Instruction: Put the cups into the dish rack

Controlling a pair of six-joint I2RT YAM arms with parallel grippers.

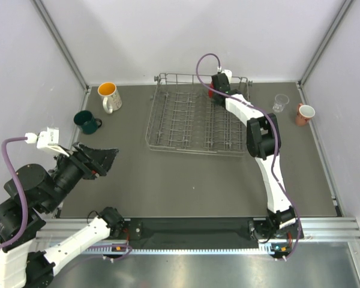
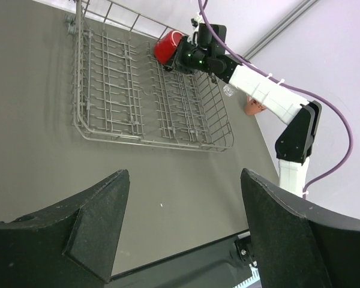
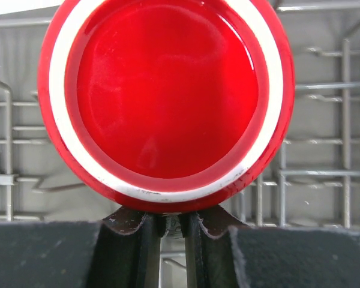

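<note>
Red mug down in the rack's far side.
Nearest you, the left jaws stand wide apart and empty above the worktop (image 1: 186, 180); hold them clear. Farther out, the right jaws are clamped on the red mug (image 2: 166, 49), which is tipped sideways in the far side of the dish rack (image 1: 153, 117). Let go of it now that it is down. The dark green mug (image 1: 87, 121), orange-lined mug (image 1: 110, 96), clear glass (image 1: 281, 102) and salmon-pink mug (image 1: 304, 113) sit outside the rack.
</note>
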